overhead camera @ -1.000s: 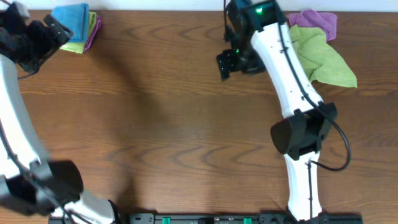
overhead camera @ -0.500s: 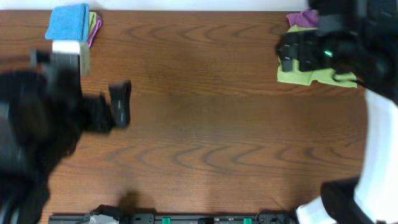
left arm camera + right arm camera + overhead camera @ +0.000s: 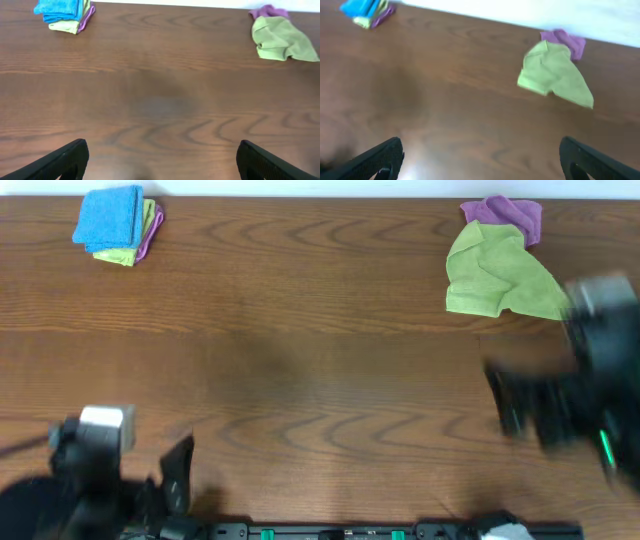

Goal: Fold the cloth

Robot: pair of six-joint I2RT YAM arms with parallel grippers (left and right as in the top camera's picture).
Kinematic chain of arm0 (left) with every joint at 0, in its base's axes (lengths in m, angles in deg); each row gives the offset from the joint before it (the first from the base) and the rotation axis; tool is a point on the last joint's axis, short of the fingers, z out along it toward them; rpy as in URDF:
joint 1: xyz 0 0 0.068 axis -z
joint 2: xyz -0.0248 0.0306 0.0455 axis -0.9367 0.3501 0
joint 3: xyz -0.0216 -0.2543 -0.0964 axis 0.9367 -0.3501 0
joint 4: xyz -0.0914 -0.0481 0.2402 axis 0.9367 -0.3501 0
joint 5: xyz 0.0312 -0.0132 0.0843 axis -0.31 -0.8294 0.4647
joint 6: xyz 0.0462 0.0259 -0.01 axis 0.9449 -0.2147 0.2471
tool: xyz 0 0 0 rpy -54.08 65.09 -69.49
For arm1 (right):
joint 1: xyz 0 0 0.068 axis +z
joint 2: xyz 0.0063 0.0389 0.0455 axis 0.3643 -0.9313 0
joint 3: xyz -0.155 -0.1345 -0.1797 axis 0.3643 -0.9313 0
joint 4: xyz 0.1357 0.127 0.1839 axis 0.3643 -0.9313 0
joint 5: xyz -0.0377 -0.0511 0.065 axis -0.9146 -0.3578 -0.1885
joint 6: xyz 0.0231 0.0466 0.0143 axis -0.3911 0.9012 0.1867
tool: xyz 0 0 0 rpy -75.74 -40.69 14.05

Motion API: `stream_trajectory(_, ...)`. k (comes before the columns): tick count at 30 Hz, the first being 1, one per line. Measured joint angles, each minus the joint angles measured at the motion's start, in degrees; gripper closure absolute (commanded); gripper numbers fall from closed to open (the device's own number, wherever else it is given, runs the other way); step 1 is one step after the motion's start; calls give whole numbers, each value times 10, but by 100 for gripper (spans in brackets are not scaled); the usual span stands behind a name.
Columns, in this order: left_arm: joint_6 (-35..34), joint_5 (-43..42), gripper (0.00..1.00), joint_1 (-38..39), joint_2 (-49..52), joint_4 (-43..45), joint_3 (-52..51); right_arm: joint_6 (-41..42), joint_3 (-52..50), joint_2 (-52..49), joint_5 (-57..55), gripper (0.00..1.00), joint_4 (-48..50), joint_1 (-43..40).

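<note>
Two arms are hanging low at the near edge of the surface [image 3: 320,360], one at each corner. The left end effector [image 3: 162,147] is standing spread wide over bare wood. The right end effector [image 3: 480,145] is spread wide too, and is blurring in the overhead view. The cloth [image 3: 108,215] is lying folded in the far left corner, topping a small stack [image 3: 148,230]. A crumpled green cloth [image 3: 500,275] is touching a purple cloth [image 3: 510,215] far right.

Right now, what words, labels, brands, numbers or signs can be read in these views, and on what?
None can be read.
The blue cloth, the loose lime-green cloth and the purple cloth beside it show no print.
Green marks on the black rail at the table's near edge: too small to read.
</note>
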Motion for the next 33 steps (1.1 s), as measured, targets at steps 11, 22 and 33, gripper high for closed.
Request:
stream_trajectory(11, -10, -55, 5, 0, -59, 53, -187, 33, -402, 327, -36, 1, 76, 16)
stream_trajectory(22, -16, -69, 4, 0, -62, 52, -188, 46, -402, 342, -38, 1, 89, 16)
stream_trajectory(33, -10, -46, 5, 0, -63, 88, -189, 46, -402, 342, -39, 1, 88, 16)
